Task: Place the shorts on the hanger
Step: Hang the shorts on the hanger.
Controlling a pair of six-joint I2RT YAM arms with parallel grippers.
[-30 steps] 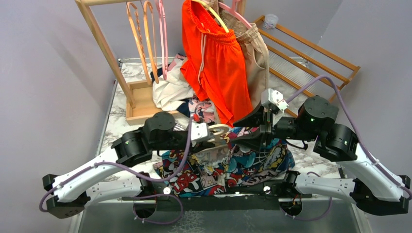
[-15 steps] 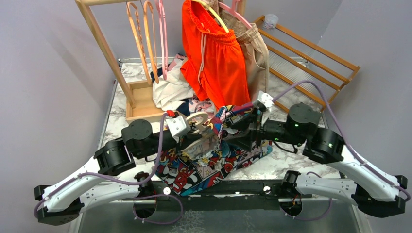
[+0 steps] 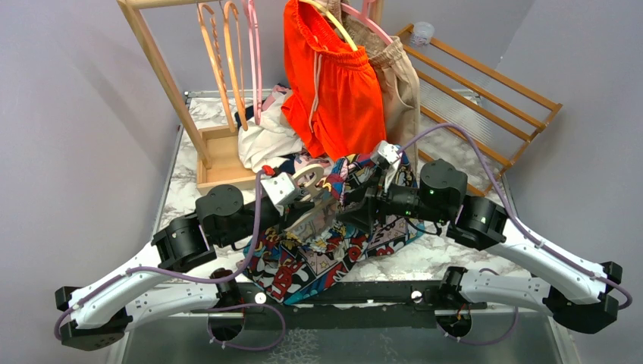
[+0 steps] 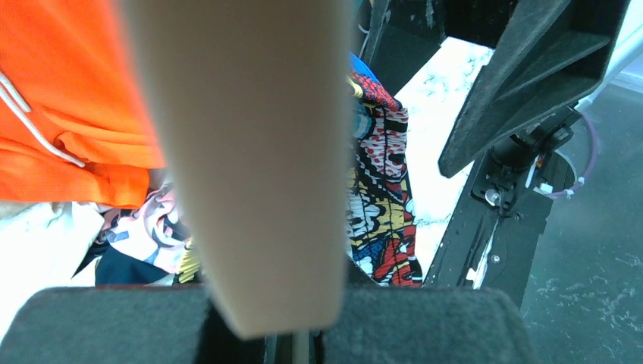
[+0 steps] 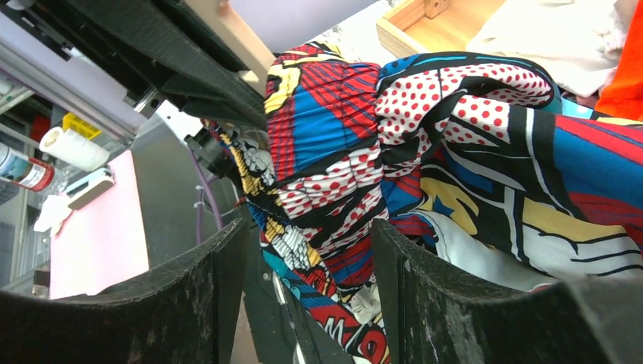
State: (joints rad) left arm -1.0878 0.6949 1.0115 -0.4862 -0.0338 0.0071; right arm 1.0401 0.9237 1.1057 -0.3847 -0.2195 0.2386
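The comic-print shorts (image 3: 334, 246) hang bunched between the two arms, their lower part draped on the table (image 3: 455, 258). My left gripper (image 3: 302, 201) is shut on the cream hanger (image 3: 311, 177). In the left wrist view the hanger (image 4: 243, 152) fills the middle, clamped at the left gripper (image 4: 296, 337), with the shorts (image 4: 377, 189) just to its right. My right gripper (image 3: 355, 205) stands open at the gathered waistband. In the right wrist view the shorts (image 5: 394, 129) hang down between the fingers of the right gripper (image 5: 303, 296), and the hanger (image 5: 231, 34) shows at the top.
A wooden rack (image 3: 163, 76) at the back carries orange and pink hangers (image 3: 227, 61), plain orange shorts (image 3: 337, 91) and beige shorts (image 3: 398, 76). A heap of clothes (image 3: 265, 140) lies by its tray base (image 3: 220, 163). A slatted wooden frame (image 3: 485, 83) leans at back right.
Both arms have drawn the shorts back and leftward. The right gripper has slid toward the hanger and its jaws have widened.
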